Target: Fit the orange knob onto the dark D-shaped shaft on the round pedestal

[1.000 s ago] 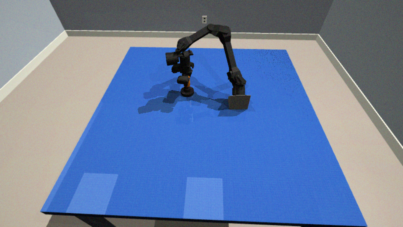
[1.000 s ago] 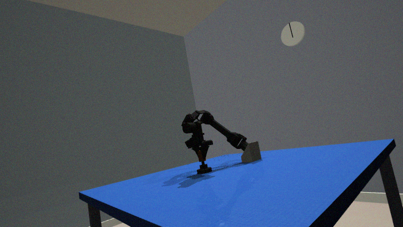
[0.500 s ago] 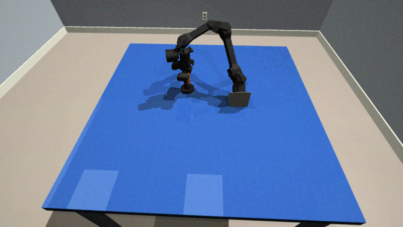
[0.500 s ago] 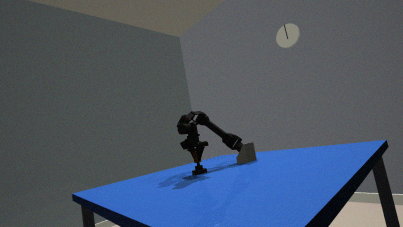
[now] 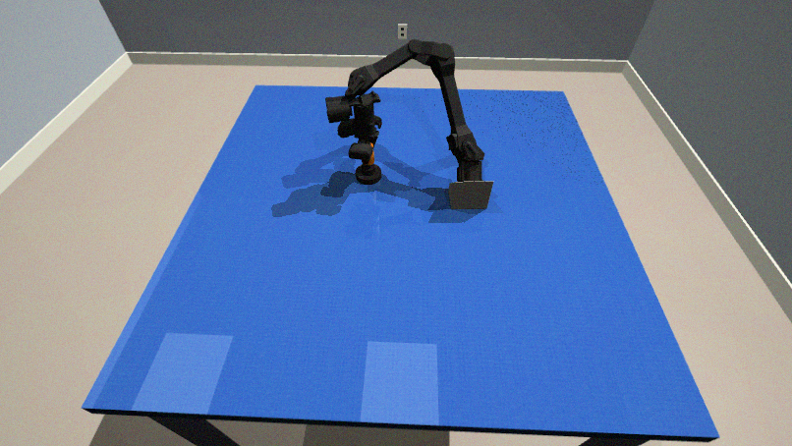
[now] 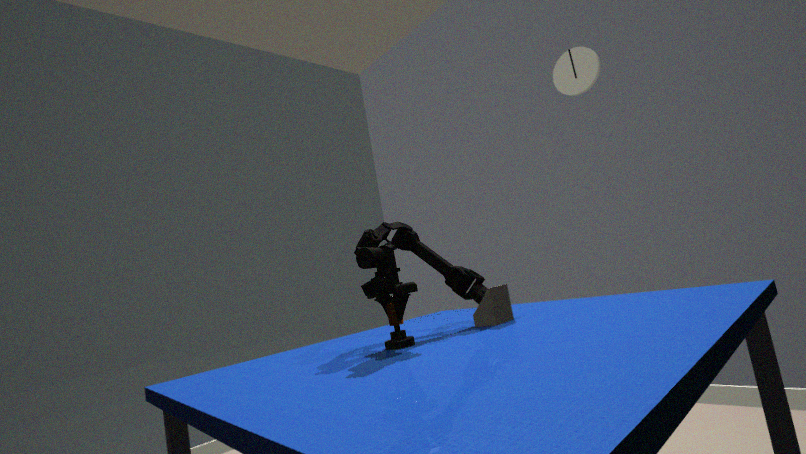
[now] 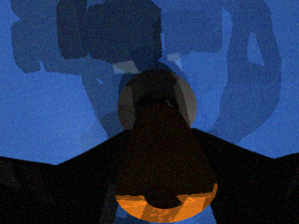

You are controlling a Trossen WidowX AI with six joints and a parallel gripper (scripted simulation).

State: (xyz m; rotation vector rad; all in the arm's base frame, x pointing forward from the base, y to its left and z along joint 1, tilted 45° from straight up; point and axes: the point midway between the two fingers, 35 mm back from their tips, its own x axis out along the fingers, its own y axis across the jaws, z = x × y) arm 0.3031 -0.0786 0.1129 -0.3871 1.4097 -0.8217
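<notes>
The orange knob (image 5: 370, 161) (image 6: 392, 315) (image 7: 164, 214) is upright between the fingers. My gripper (image 5: 367, 157) (image 6: 396, 320) (image 7: 159, 134) is shut on it and points down over the pedestal. The dark round pedestal (image 5: 368, 177) (image 6: 399, 342) (image 7: 190, 105) stands on the table. A short stretch of the thin dark shaft (image 6: 396, 327) shows between the knob's bottom and the pedestal, so the knob is not down on the pedestal. Whether the shaft's tip is inside the hole is hidden, and the flat sides cannot be seen.
The blue table (image 5: 399, 276) (image 6: 507, 372) carries the arm's grey base block (image 5: 470, 195) (image 6: 495, 307), to the right of the pedestal in the top and exterior views. The arm arches from it over to the pedestal. Dark arm shadows lie around the pedestal.
</notes>
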